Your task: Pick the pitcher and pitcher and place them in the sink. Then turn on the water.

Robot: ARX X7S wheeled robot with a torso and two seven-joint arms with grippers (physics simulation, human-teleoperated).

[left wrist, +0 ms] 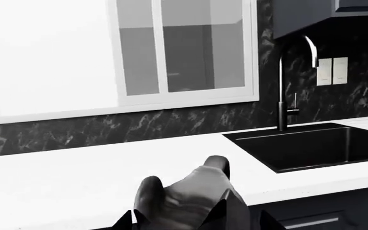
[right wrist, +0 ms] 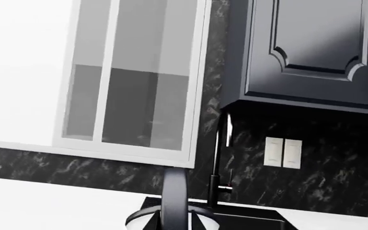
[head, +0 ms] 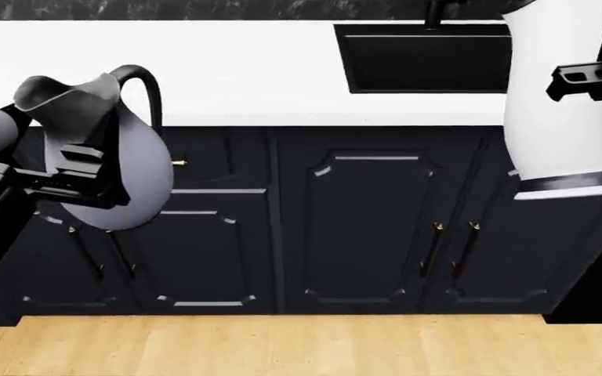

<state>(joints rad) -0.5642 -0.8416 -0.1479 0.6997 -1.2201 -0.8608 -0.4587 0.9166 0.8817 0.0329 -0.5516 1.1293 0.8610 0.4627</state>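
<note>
Left claw (head: 81, 168): clenched around the blue-grey pitcher (head: 123, 176), holding it in the air in front of the dark lower cabinets (head: 375, 227), below and off the front edge of the table (head: 228, 70).
Blue-grey pitcher: squat and bulbous, dark neck and looped handle, tilted slightly; touches no surface. In the left wrist view its neck and spout fill the lower middle.
Right claw (head: 594, 82): only a dark part shows against the white pitcher (head: 557, 102); it grips the pitcher's side.
White pitcher: tall, with a black base band, held aloft at the right, in front of the table's front edge and near the sink's right end.
Sink (head: 426, 82): deep black basin set into the white table toward its back right, nothing inside.
Faucet (left wrist: 285, 91): thin black pipe standing behind the sink.
Wall: dark marbled backsplash (left wrist: 139, 127), window (left wrist: 178, 48) above it.
</note>
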